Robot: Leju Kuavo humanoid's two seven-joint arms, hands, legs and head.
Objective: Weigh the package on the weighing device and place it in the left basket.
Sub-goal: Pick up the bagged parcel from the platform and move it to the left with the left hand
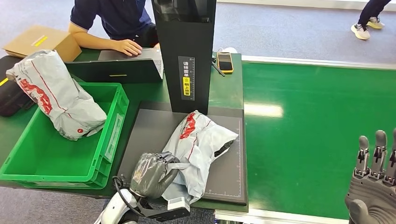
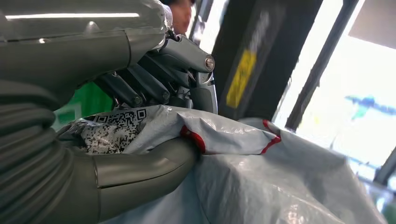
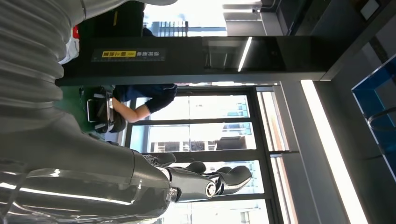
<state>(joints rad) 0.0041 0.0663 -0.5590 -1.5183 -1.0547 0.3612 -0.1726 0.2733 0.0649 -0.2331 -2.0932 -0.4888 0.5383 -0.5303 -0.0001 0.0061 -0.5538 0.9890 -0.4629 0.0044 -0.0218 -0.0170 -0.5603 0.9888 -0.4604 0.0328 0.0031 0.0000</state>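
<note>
Package, a grey mailer with red print, lies on the black weighing device, and the left hand grips its near end. In the left wrist view the thumb presses under a fold of the bag beside its QR label while the dark fingers curl over the top. Behind the package rises the device's black upright column with a yellow label. To the left on the counter sits the green basket, holding 1 second mailer. The right hand hovers over the green belt, fingers apart, grasping nothing. A person sits at a laptop beyond the basket.
</note>
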